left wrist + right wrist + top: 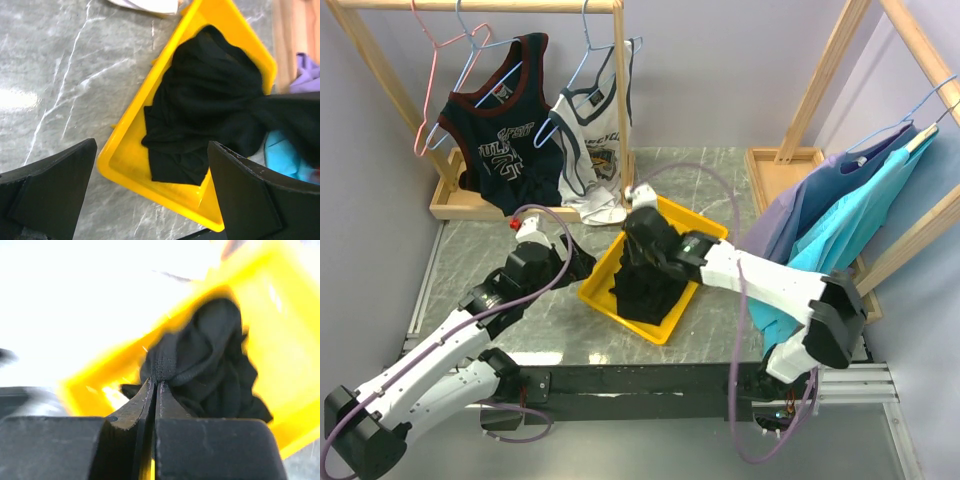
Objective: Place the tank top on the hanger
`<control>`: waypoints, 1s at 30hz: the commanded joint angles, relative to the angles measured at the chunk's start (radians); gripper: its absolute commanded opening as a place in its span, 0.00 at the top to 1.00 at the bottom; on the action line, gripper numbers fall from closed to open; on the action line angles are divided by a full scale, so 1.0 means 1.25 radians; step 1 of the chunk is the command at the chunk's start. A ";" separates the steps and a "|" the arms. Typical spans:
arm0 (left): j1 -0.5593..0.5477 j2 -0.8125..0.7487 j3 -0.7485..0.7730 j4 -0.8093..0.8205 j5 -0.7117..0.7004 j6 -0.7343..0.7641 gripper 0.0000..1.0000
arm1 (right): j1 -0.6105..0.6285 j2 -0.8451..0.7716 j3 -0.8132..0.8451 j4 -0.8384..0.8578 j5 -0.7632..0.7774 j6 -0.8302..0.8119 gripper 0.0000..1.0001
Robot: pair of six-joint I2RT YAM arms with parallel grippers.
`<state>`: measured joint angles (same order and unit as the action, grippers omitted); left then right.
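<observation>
right gripper (156, 382) clamped on fold of tank top (210, 360). top bunched in yellow tray (127, 135). left gripper (152, 150) wide apart, hovering beside tray, holding nothing. hanger (428, 95) hangs on wooden rack (480, 5), far left.

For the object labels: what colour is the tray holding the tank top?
Plain bright yellow; the tray shows best in the left wrist view.

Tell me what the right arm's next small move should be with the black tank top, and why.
Probably a short lift straight up. The right gripper has its jaws pinched shut on a fold of the tank top, which lies bunched in the yellow tray, while the pink hanger hangs on the far rack. Raising it should free the fabric to unfurl.
</observation>
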<state>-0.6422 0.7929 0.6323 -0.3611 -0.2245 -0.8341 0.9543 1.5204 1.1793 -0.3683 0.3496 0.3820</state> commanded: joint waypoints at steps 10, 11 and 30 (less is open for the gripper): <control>0.001 -0.034 0.057 0.064 0.034 0.035 0.03 | 0.038 -0.073 0.437 -0.147 0.086 -0.092 1.00; 0.001 -0.037 0.062 0.064 0.031 0.038 0.03 | 0.039 -0.069 0.463 -0.163 0.087 -0.099 1.00; 0.001 0.034 0.017 0.143 0.254 0.111 0.59 | -0.003 -0.277 -0.144 -0.087 0.079 0.098 0.68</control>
<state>-0.6422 0.7742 0.6880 -0.2405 -0.0383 -0.7418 0.9878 1.2137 1.1145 -0.5171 0.4480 0.4149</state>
